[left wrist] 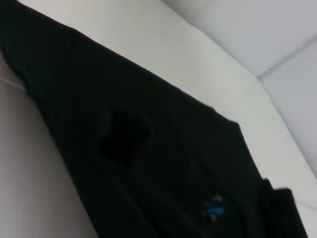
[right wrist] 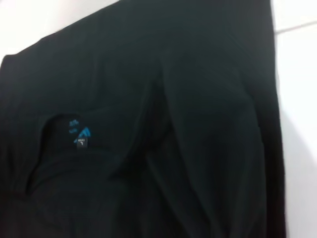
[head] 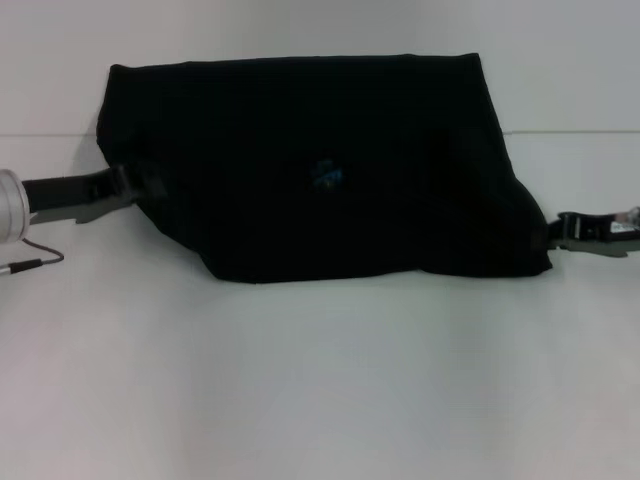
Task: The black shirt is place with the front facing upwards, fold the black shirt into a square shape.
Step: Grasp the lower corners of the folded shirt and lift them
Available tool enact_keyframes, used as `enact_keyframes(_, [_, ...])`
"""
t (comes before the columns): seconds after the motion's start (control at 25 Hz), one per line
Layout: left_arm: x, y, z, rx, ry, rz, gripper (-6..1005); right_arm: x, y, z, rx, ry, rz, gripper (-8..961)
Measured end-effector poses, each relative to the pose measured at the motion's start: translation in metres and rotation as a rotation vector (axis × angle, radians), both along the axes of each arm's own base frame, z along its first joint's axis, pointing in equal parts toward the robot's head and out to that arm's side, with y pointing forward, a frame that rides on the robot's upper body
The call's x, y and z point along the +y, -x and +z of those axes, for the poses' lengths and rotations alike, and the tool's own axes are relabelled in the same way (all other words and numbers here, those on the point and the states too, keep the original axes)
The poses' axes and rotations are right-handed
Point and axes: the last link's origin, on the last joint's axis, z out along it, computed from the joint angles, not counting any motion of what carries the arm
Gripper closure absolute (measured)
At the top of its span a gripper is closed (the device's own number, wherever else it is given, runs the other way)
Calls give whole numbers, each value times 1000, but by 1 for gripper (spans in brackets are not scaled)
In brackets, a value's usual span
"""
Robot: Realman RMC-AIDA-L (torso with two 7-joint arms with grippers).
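Observation:
The black shirt [head: 320, 160] lies as a wide folded bundle across the back of the white table [head: 320, 380]. Its small blue neck label [head: 325, 176] faces up near the middle; small lettering shows. My left gripper [head: 124, 188] is at the shirt's left edge, touching the cloth. At the shirt's lower right corner is my right gripper [head: 556, 231], right against the fabric. Black cloth fills the left wrist view, where the shirt [left wrist: 148, 148] shows its label [left wrist: 214, 208]. In the right wrist view the shirt [right wrist: 188, 124] is creased, with the label [right wrist: 80, 134] at the neck opening.
A thin cable [head: 35, 260] hangs by the left arm's silver cuff [head: 10, 205]. A seam in the tabletop runs beneath the shirt. Bare white tabletop stretches in front of the shirt.

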Motion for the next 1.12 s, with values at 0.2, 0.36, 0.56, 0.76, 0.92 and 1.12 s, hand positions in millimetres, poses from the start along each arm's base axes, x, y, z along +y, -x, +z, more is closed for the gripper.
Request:
enact_keyframes(0.2, [-27, 0, 9, -17, 142, -55, 996, -16, -14, 20, 28, 44, -23, 913])
enact_keyframes(0.36, [-55, 3, 18, -34, 252, -92, 996, -31, -23, 39, 62, 68, -39, 912])
enact_keyframes(0.56, [-87, 10, 26, -30, 393, -115, 997, -57, -31, 49, 104, 152, -79, 912])
enact_keyframes(0.76, [-107, 24, 38, -5, 428, -108, 997, -89, -39, 52, 158, 230, -130, 912])
enact_keyframes(0.92, [-114, 31, 43, 19, 442, -91, 997, -112, -40, 57, 228, 251, -158, 912])
enact_keyframes(1.12, [-123, 33, 42, 38, 510, -102, 996, -137, -40, 58, 265, 275, -185, 912])
